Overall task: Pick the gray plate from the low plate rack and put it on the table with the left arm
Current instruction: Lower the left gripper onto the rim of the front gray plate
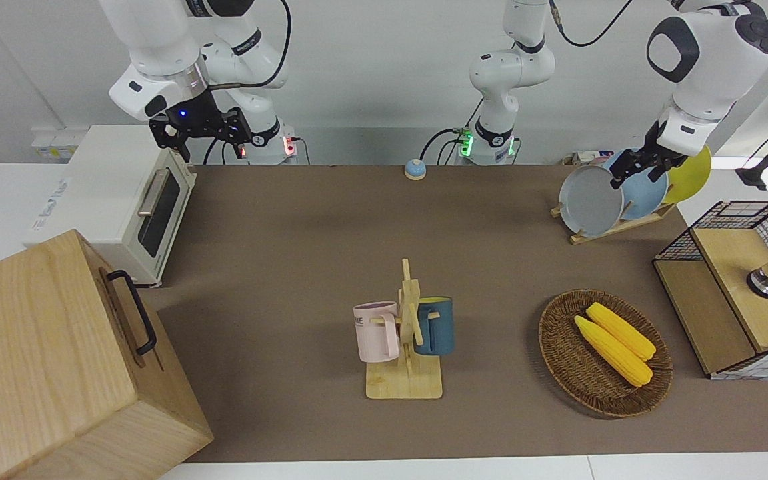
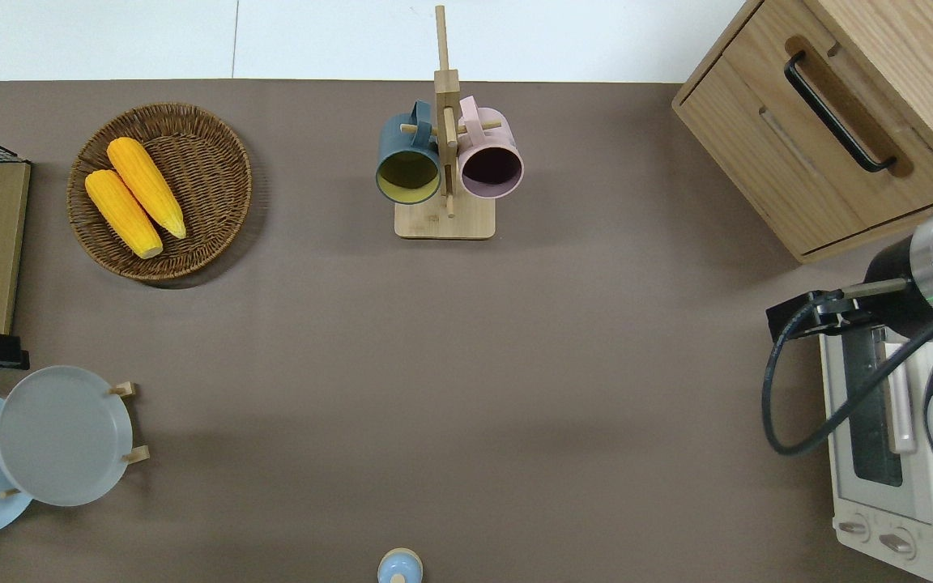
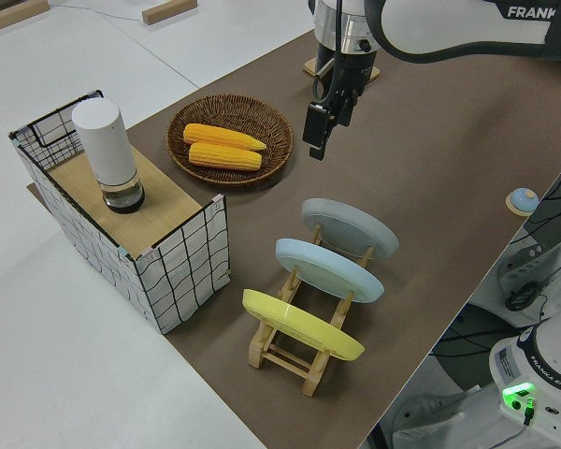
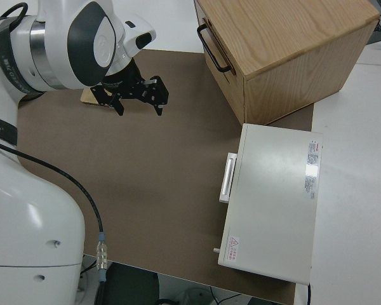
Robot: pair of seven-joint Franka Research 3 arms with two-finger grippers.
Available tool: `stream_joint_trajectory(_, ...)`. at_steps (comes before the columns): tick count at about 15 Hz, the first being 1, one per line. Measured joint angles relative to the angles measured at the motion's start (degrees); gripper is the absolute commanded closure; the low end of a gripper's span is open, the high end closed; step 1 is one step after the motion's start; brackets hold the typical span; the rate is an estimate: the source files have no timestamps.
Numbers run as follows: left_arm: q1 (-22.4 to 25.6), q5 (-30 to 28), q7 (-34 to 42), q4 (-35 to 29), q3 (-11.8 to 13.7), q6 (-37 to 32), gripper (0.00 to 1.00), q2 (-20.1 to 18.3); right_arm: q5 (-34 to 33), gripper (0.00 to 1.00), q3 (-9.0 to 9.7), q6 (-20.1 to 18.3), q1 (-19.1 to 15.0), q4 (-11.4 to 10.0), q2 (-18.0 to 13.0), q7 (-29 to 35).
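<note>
Gray plate (image 1: 591,200): upper right of front view, leaning in rack (image 1: 614,227), outermost slot, so reachable.
Left hand (image 1: 636,167): poised at plate's top rim; finger spread: cannot tell.
Right arm: parked.

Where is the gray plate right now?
The gray plate stands in the low plate rack at the left arm's end of the table, beside the light blue plate, with the left gripper above the rack.
</note>
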Motion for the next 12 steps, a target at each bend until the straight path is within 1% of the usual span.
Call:
stream_joint_trajectory(3, 1.03, 0.11, 0.06, -5.34, 0.18, 2.82, 0.00, -2.04, 0.00, 0.017, 0.00, 0.00, 0.00, 0.00, 0.00, 0.00)
stream_joint_trajectory(5, 1.64, 2.25, 0.21, -7.92, 0.29, 3.99, 0.00, -3.06, 0.00, 0.017, 0.00, 0.00, 0.00, 0.00, 0.00, 0.00)
stream_joint_trajectory(10, 1.99, 7.15, -0.05, -10.82, 0.30, 4.60, 0.01, -3.69, 0.00, 0.017, 0.00, 0.00, 0.00, 0.00, 0.00, 0.00)
stream_joint_trajectory(12, 1.99, 8.06, -0.53, -12.12, 0.26, 5.55, 0.01, -3.69, 0.00, 0.017, 0.00, 0.00, 0.00, 0.00, 0.00, 0.00)
